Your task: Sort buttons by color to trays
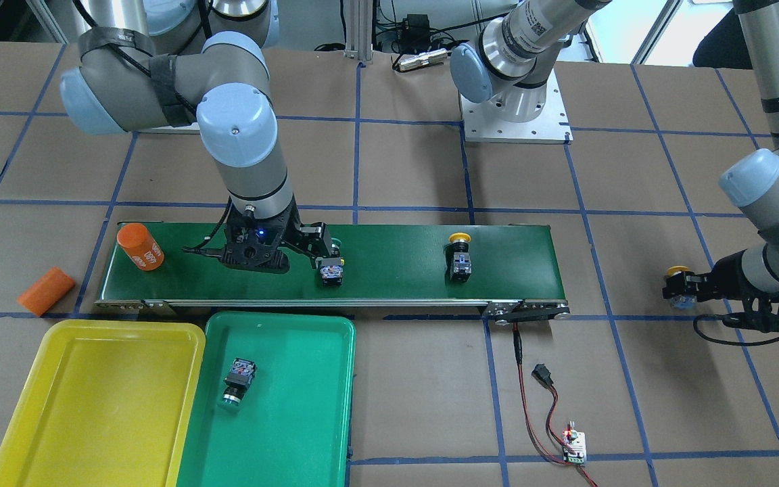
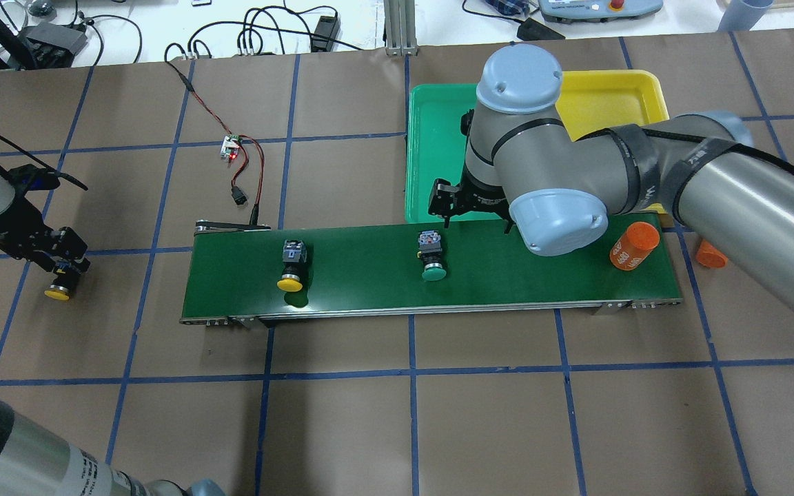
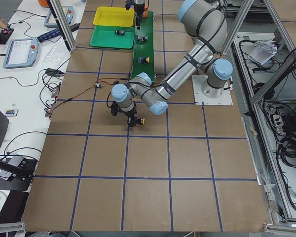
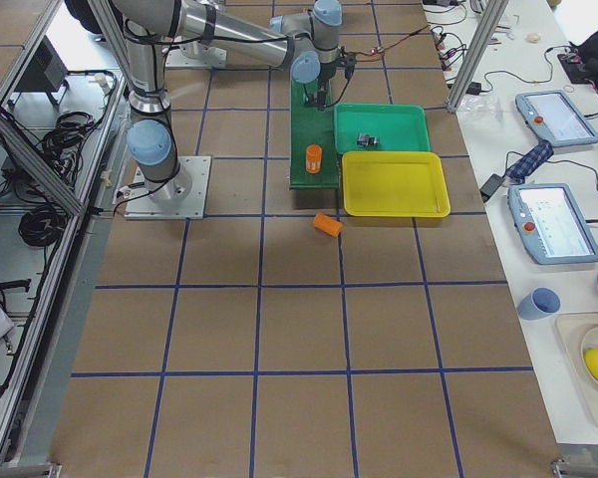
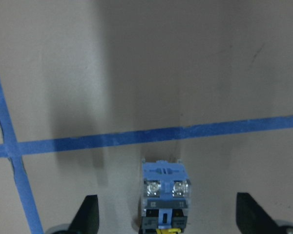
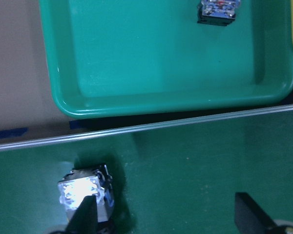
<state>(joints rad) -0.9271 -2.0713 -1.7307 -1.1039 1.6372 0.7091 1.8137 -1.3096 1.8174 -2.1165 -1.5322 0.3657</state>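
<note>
A green-capped button point(image 1: 331, 272) lies on the dark-green belt point(image 1: 389, 270). My right gripper point(image 1: 326, 251) is open just over it. In the right wrist view the button point(image 6: 80, 192) sits at one finger point(image 6: 85, 217), not centred between the two. A yellow-capped button point(image 1: 458, 258) lies further along the belt. A second green-capped button point(image 1: 237, 382) lies in the green tray point(image 1: 295, 419). The yellow tray point(image 1: 92, 399) beside it holds nothing. My left gripper point(image 2: 59, 270) is open off the belt's end, its fingers on either side of a yellow-capped button point(image 5: 166, 192) on the table and not touching it.
One orange cylinder point(image 1: 140, 247) stands on the belt's end near the trays, and another point(image 1: 46, 291) lies on the table beside it. A small circuit board point(image 1: 573, 446) with red and black wires lies near the belt's other end.
</note>
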